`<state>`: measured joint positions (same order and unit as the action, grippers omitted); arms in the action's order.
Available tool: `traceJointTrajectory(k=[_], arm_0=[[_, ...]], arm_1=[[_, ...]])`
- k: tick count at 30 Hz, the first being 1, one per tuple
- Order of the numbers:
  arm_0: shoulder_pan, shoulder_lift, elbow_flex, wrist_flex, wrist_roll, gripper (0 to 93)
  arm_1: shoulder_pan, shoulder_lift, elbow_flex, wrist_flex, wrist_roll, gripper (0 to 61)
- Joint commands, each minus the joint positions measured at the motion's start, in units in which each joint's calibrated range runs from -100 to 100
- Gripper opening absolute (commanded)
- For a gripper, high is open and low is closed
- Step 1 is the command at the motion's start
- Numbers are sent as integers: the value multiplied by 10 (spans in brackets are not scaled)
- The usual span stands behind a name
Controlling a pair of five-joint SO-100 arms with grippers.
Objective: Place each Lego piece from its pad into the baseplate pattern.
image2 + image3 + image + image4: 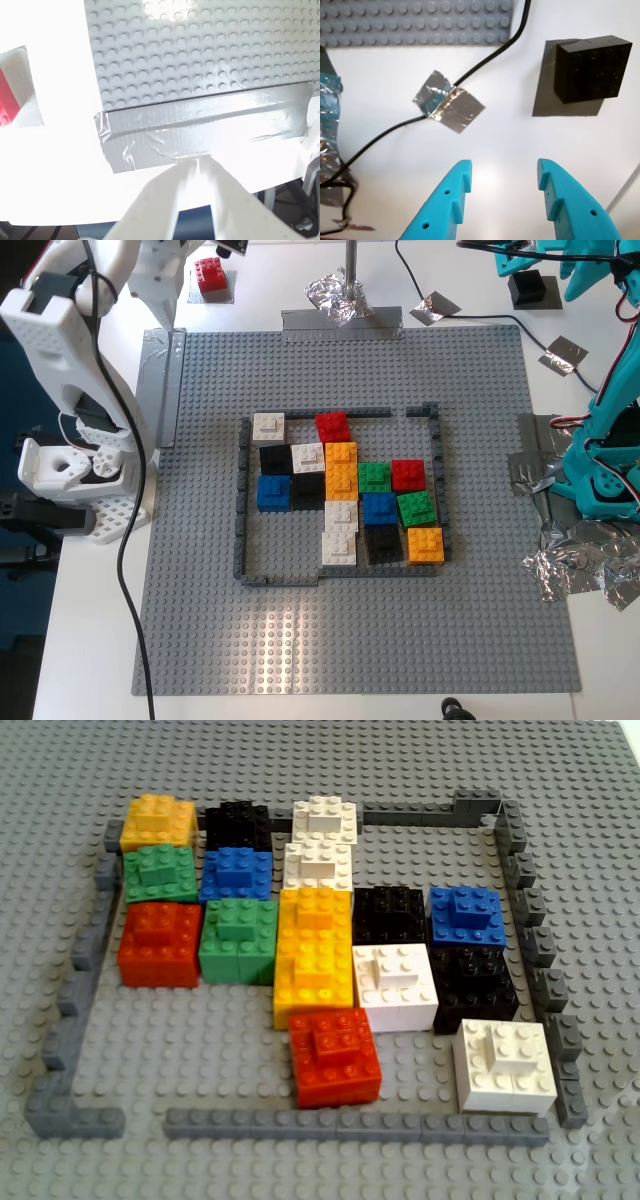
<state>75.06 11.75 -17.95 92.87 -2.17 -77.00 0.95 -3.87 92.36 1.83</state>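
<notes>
My first gripper (502,192) is spread and empty. The black brick (592,67), on its pad (547,95), lies ahead, off to one side. My second gripper (196,172) looks closed, empty.

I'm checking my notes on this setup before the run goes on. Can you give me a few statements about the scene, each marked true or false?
1. The black brick sits on its pad, off the baseplate. True.
2. My first gripper is shut on the black brick. False: its jaws are open and hold nothing.
3. The red brick is still on its pad. True.
4. The dark grey frame is closed all the way round. False: it has gaps.
5. The pattern holds a purple brick. False: none shows.
</notes>
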Motion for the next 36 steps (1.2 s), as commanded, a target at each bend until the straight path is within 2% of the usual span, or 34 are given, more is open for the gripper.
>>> traceJointTrajectory(k=[1,7,9,13,14,16,19,20,22,23,28,31,36], arm_0=[[-3,-25,-4,3,2,149],[-3,-29,-5,3,2,149],[-3,-31,-5,3,2,149],[-3,-27,-5,3,2,149],[-2,-25,-5,3,2,149],[-2,-25,-4,3,2,149],[1,-23,-4,1,-1,149],[3,-23,-4,-1,-1,149],[10,-13,-11,-2,-1,149],[11,-3,-15,-3,-1,152],[7,74,-96,-20,-1,148],[6,145,-193,-21,2,153],[3,200,-267,-21,3,153]], arm_1=[[17,9,-97,24,9,2],[36,34,-234,39,36,2],[37,60,-311,41,59,2],[38,110,-423,59,75,2],[36,134,-457,62,91,2],[33,147,-462,56,105,2],[34,179,-485,51,105,4],[35,187,-493,52,106,14],[32,210,-514,59,117,132],[30,225,-532,61,122,163],[10,306,-615,43,126,223],[-4,332,-604,4,117,250],[-17,357,-607,-32,112,265]])
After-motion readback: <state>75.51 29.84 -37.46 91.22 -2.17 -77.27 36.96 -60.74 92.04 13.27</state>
